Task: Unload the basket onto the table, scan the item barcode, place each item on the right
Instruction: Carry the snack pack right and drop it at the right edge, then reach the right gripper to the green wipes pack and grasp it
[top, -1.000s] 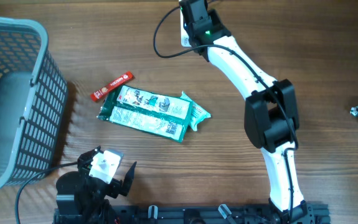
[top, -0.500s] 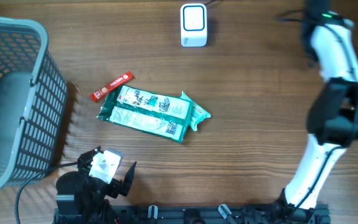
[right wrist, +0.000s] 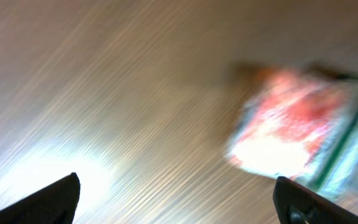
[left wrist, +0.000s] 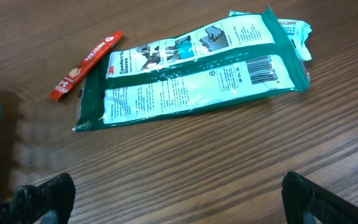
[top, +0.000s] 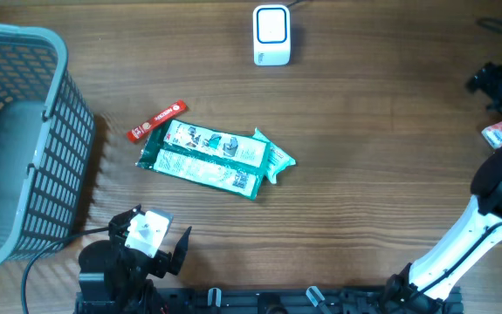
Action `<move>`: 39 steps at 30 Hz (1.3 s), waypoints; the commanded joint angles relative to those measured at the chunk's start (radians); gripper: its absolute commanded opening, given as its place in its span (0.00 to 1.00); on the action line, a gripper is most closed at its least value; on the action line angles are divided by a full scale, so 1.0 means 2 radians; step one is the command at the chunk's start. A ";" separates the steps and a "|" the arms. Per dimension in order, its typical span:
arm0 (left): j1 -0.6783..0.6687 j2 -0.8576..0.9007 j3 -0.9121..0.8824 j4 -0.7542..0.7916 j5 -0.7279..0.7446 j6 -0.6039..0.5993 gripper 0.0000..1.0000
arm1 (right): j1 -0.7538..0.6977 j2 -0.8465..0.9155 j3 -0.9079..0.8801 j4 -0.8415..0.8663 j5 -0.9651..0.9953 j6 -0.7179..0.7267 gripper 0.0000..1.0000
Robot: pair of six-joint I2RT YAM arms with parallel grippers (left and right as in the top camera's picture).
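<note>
A green 3M package lies flat mid-table, and the left wrist view shows the barcode on the package facing up. A red sachet lies beside its far left corner. The white scanner stands at the back centre. My left gripper is open over bare wood on the near side of the package, with nothing between its fingers. My right gripper is at the table's right edge, open and empty. A blurred red and white packet lies just ahead of it.
A grey mesh basket fills the left side of the table. The red and white packet lies at the right edge beside my right arm, which rises from the near right corner. A cable runs off behind the scanner.
My right arm has swung from over the scanner at the back centre to the table's far right edge. The package, the sachet and the left arm have stayed put.
</note>
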 commanded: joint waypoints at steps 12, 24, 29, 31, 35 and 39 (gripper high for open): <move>0.003 -0.001 -0.002 0.000 0.008 0.003 1.00 | 0.354 -0.087 -0.051 -0.001 -0.303 -0.122 1.00; 0.003 -0.001 -0.002 0.000 0.008 0.003 1.00 | 0.527 0.007 -0.107 0.203 -0.335 -0.122 1.00; 0.003 -0.001 -0.002 0.000 0.008 0.003 1.00 | 0.545 0.055 -0.107 0.231 -0.232 -0.105 1.00; 0.003 -0.001 -0.002 0.000 0.008 0.003 1.00 | 0.542 0.059 -0.107 0.227 -0.232 -0.112 1.00; 0.003 -0.001 -0.002 0.000 0.008 0.003 1.00 | 0.545 0.059 -0.107 0.181 -0.238 -0.135 1.00; 0.003 -0.001 -0.002 0.000 0.008 0.003 1.00 | 0.545 0.059 -0.108 0.126 -0.249 -0.160 0.98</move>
